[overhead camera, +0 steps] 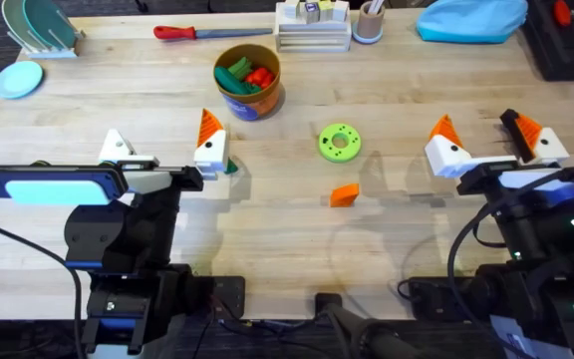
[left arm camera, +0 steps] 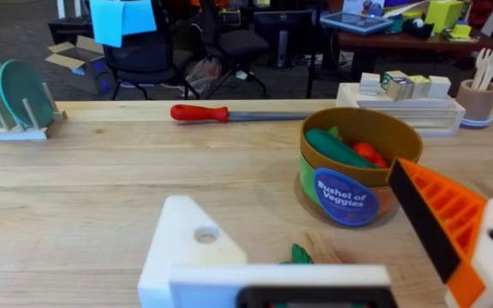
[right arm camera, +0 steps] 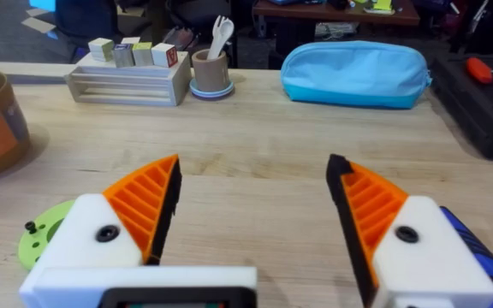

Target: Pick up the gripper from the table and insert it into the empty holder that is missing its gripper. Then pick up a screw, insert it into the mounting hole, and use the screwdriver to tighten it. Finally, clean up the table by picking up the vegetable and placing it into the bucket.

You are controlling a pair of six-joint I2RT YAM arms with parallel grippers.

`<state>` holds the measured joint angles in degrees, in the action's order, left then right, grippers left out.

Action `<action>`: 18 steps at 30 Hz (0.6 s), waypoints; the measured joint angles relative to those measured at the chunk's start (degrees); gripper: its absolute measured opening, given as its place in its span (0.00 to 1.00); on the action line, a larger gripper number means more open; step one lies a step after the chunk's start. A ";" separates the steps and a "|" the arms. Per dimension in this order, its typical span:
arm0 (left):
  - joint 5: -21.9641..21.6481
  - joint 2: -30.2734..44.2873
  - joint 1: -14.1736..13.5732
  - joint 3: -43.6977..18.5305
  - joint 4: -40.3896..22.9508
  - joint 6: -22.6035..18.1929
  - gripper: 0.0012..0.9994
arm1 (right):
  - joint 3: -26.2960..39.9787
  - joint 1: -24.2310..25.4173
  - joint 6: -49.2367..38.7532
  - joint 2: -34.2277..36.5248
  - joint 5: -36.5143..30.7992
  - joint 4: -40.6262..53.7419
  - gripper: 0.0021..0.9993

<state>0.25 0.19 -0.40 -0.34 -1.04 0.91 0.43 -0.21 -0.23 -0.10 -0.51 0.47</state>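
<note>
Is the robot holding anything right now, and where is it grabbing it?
Nothing is held. The right end effector is open with bare table between its fingers. The left end effector is open too, and the loose orange gripper lies untouched on the table.

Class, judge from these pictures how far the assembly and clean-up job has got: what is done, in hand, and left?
Done: nothing yet. The orange gripper lies loose on the table, and the holder shows a bare mounting hole. In hand: nothing; the left gripper and right gripper are open and empty. Left: fitting, screwing, and moving the vegetable, which lies outside the bucket.
</note>
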 joint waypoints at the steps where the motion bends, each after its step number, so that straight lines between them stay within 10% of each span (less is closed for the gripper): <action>1: 0.00 0.00 0.00 0.00 0.00 0.00 0.99 | 0.00 0.00 0.00 0.00 0.00 0.00 0.99; 18: -0.02 0.01 0.00 0.00 -0.43 0.00 0.99 | -0.04 0.00 0.00 0.00 0.32 -2.89 0.99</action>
<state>0.23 0.19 -0.40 -0.34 -1.46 0.91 0.38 -0.21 -0.23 -0.10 -0.20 -2.42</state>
